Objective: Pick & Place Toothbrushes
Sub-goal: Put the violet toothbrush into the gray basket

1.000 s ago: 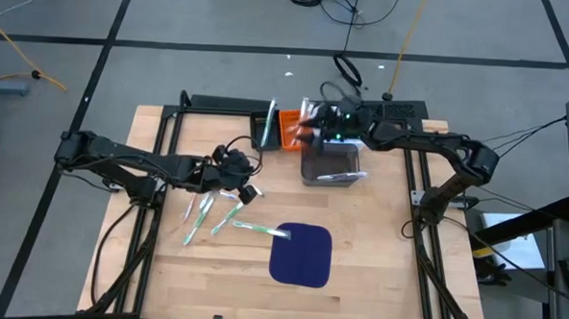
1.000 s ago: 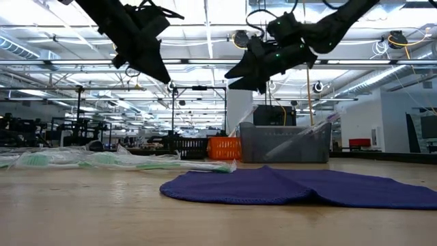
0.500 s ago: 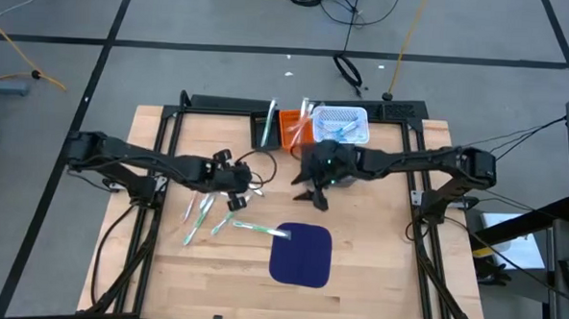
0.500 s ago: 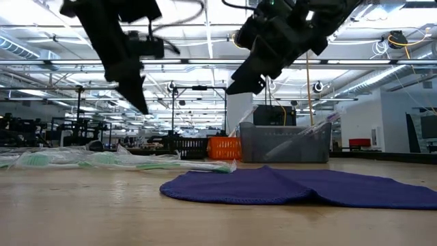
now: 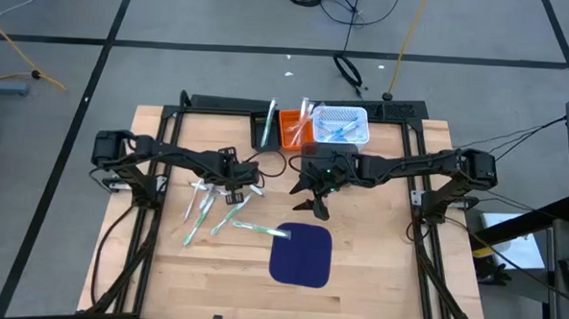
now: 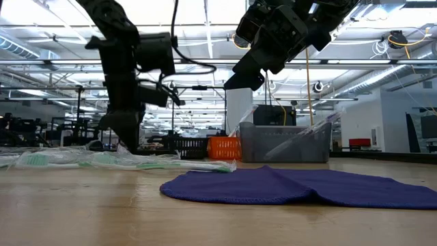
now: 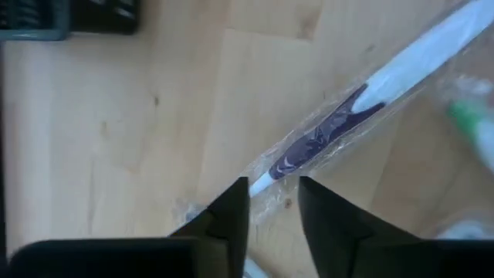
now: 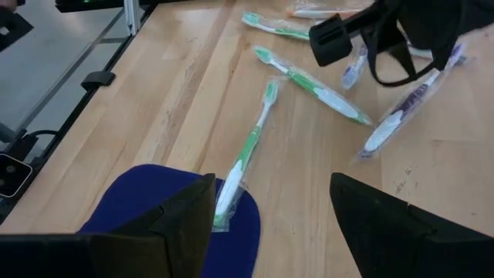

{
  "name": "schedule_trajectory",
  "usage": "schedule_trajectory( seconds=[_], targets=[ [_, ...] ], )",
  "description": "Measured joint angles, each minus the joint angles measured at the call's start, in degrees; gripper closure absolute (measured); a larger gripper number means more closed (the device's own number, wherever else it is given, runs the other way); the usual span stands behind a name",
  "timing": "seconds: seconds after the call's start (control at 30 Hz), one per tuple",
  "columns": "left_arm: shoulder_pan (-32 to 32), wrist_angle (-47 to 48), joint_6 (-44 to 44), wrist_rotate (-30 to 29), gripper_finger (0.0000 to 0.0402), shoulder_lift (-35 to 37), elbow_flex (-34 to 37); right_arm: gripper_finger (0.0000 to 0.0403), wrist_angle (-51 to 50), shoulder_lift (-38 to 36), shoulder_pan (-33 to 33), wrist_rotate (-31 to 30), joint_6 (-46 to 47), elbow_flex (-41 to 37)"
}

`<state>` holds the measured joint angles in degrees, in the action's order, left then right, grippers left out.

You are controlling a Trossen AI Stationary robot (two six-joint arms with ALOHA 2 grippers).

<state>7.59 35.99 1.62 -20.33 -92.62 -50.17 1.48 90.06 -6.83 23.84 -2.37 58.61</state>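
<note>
Landmark: the blue mat (image 5: 301,254), lying near the table's front edge.

Left of the mat, a cluster of wrapped toothbrushes (image 5: 210,212) lies loose on the wood; about five can be counted in the high view. One green brush (image 8: 245,151) has its handle end resting on the mat's corner.

The left gripper (image 5: 237,183) is down at the far edge of that cluster, beyond the mat's left side. In its wrist view the fingers (image 7: 231,218) stand slightly parted, straddling the tip of a white and purple brush (image 7: 363,96) in clear wrap. Not clamped; nothing is held.

The right gripper (image 5: 313,201) hangs above the table just beyond the mat's far edge. Its fingers are spread wide and empty.

Behind the mat, at the table's far edge: a dark bin (image 5: 265,126) with one brush in it, an orange bin (image 5: 291,127) with a few, and a clear bin (image 5: 342,125) with several blue and white ones.

Judgement: roughly half done. The bins are partly filled, and the loose cluster is what remains. The left arm looks about to take the next brush.
</note>
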Motion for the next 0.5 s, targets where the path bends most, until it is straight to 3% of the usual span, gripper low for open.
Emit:
schedule_trajectory(
  seconds=[0.23, 0.5],
  targets=[
    [2.41, -2.67, -12.13, 6.47, 0.0237, -3.07, -0.09, 0.0156, -0.20, 0.00, 0.00, 0.21, 0.09, 0.00],
    [4.14, -3.30, -14.97, 9.67, 0.0267, -3.60, -0.19, 0.0156, -0.77, 0.00, 0.20, 0.25, -0.19, -0.02]
  ],
)
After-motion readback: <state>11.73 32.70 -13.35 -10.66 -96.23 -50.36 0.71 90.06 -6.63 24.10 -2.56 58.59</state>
